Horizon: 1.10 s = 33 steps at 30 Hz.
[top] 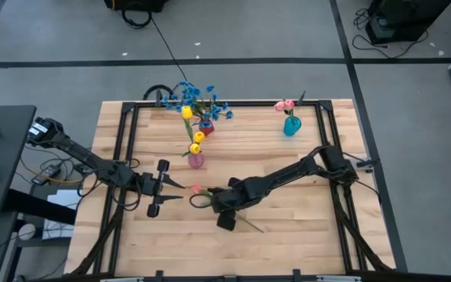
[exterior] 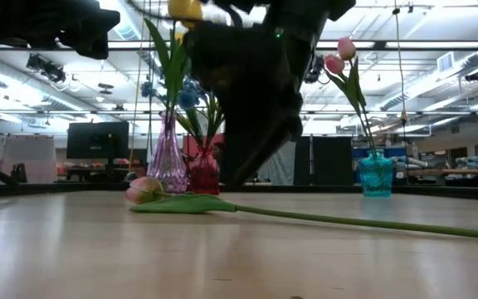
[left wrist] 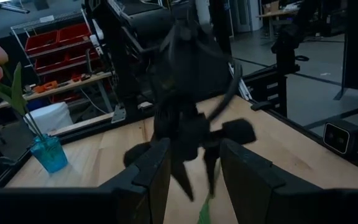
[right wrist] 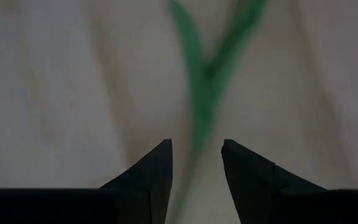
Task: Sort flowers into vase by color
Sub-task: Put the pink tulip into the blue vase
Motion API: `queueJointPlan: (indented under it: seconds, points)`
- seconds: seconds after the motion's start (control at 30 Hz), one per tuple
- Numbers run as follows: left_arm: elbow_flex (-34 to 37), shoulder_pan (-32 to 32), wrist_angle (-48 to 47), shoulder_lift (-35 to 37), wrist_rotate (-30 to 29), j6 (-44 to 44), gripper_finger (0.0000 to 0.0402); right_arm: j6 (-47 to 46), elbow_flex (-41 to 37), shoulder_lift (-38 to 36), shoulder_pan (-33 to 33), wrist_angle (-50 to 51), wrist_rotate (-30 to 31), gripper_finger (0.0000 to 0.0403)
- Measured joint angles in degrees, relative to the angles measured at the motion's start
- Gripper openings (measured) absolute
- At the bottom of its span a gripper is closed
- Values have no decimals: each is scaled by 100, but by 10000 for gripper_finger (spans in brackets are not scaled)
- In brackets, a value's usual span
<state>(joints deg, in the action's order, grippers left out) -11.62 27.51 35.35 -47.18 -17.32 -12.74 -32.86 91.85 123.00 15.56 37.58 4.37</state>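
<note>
Pale wooden desk [top: 304, 227], black-framed, is mostly bare up front. My left hand [top: 180, 193] waits open just left of the pink tulip bud on its thin green stem [exterior: 322, 218], lying flat mid-desk. It looks light, bendy, slippery, so I'd pinch mid-stem. My right hand [right wrist: 196, 163] hangs open astride that stem. Vases stand well back.

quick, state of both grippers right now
left gripper: open, holding nothing, above bare table left of the pink tulip.
right gripper: open, straddling the tulip's green stem, not closed on it.
</note>
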Motion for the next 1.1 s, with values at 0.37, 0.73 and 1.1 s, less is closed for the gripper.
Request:
queueJointPlan:
  seconds: [0.37,0.73,1.1]
  points:
    - [0,-2,0,2,-4,-36,147,157,265,161,136,268,344,153]
    - [0,-2,115,2,-7,-43,147,156,99,161,244,106,723,151]
    - [0,-2,114,2,-7,-43,147,-3,-221,159,242,134,331,151]
